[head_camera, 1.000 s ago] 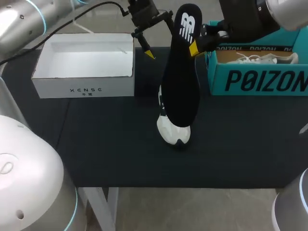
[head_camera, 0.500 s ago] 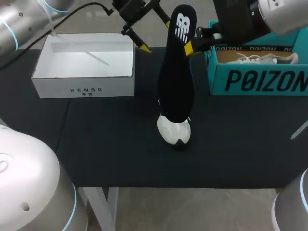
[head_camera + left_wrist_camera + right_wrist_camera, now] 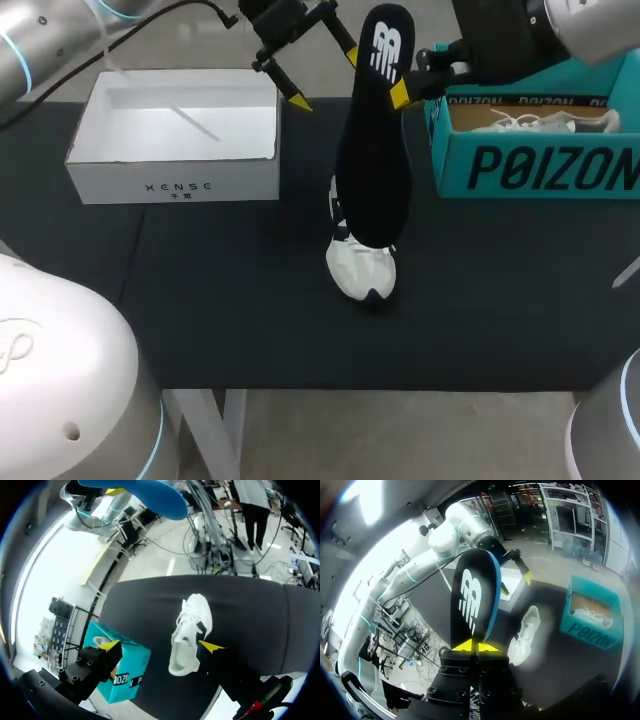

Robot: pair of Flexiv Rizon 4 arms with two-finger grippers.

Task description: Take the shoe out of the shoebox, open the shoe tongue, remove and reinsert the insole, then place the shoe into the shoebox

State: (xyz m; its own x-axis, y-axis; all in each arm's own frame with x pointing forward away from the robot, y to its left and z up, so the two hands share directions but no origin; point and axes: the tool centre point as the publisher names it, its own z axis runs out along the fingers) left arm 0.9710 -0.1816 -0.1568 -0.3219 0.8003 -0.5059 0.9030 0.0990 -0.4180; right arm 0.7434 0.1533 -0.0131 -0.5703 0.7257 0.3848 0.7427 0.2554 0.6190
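Note:
A long black insole (image 3: pixel 374 140) hangs upright over the middle of the table, and my right gripper (image 3: pixel 402 94) is shut on its edge near the top. In the right wrist view the insole (image 3: pixel 472 597) rises straight from the closed yellow tips of that gripper (image 3: pixel 476 645). Below it the white shoe (image 3: pixel 360 268) lies on the dark mat, toe toward the front. My left gripper (image 3: pixel 322 76) hovers open and empty beside the insole's top. From the left wrist, the shoe (image 3: pixel 189 633) lies far below that open gripper (image 3: pixel 160 646).
An open white shoebox (image 3: pixel 175 180) stands at the back left. At the back right stands a teal shoebox (image 3: pixel 535 165) with another white shoe (image 3: pixel 545 120) inside. The mat's front edge runs well in front of the lying shoe.
My left gripper has drawn up and back to the left, away from the insole. The insole and right gripper have barely shifted.

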